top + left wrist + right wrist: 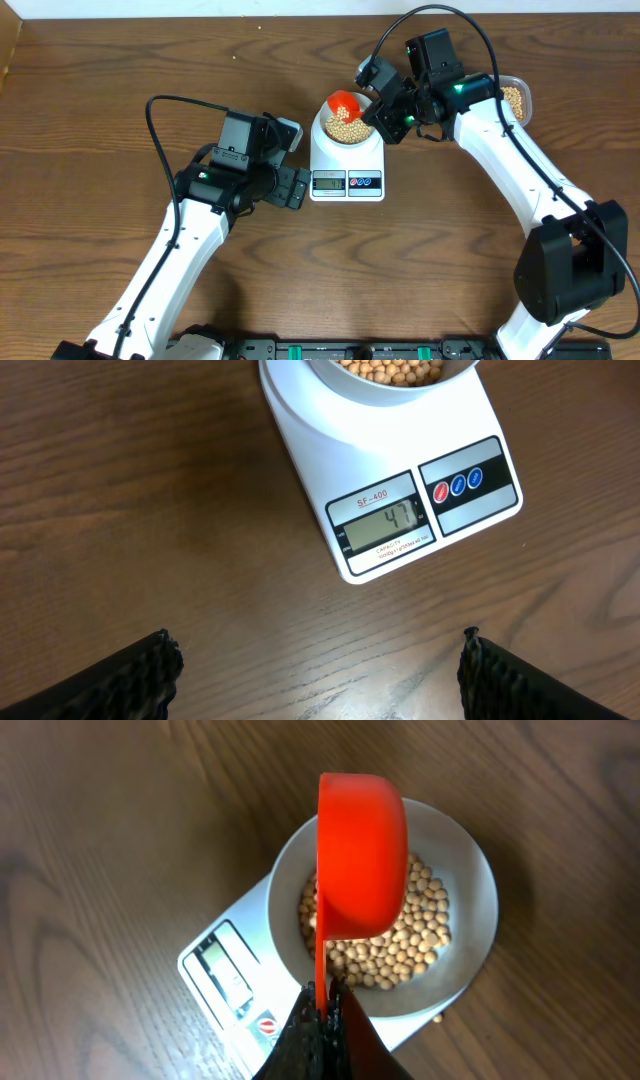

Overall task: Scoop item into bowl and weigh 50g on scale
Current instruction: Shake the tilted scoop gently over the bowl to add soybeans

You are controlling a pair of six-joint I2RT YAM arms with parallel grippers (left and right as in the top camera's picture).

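Step in hand: pour stage, topping up. The R gripper (pixel 325 1005), lower centre of the right wrist view, is clenched on the thin handle of the red scoop (pixel 360 850). The scoop hangs over the bowl (pixel 470 870), apart from the beans (pixel 420 925) below. The bowl sits on the scale (pixel 400 490), top centre of the overhead view, w/ beans covering its bottom. The display (pixel 385 520) reads 47 in the left wrist view, so I judge it a bit short of target.

The scoop's long axis runs straight up the right wrist frame, handle at bottom, cup at top. The cup is rolled over, outer shell toward the cam, mouth toward the bowl. Can't tell if any beans are left in it.

The L gripper (pixel 320 660) is idle at the bottom of its view, fingers released wide, holding nothing, near the scale but apart from it.

Next move prob calls for a tiny add only: a few beans from the clear container (pixel 515 97), upper right of the overhead view, tipped gently while watching the display, no overshoot
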